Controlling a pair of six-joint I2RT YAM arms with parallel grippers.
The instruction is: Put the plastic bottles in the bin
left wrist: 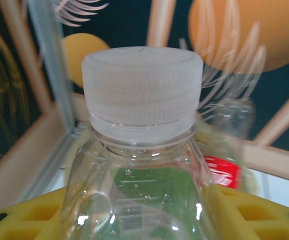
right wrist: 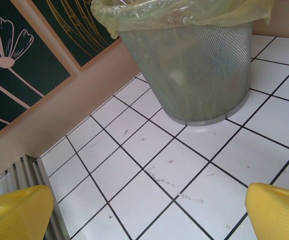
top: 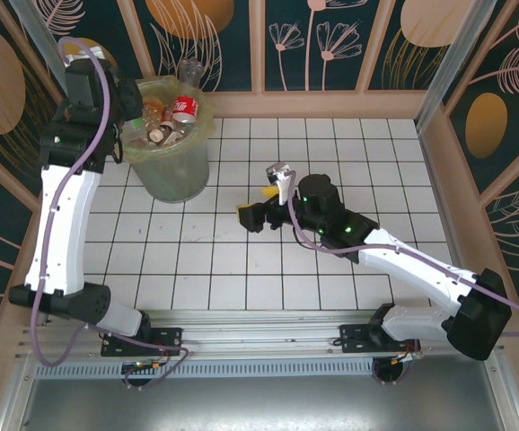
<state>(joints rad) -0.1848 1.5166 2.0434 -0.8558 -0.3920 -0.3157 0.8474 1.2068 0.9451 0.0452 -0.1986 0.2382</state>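
My left pincer [left wrist: 139,217] is closed on a clear bottle [left wrist: 142,160] with a white cap [left wrist: 142,90]. Its yellow fingers [left wrist: 24,215] sit on either side of the bottle's body, and it is held upright by the left rim of the bin [top: 174,175]. More plastic bottles [top: 171,117] lie heaped inside the bin, one with a red label. My right pincer [right wrist: 144,215] is spread wide and holds nothing. It hangs high over the white tiles [right wrist: 134,165], to the right of the bin and apart from it.
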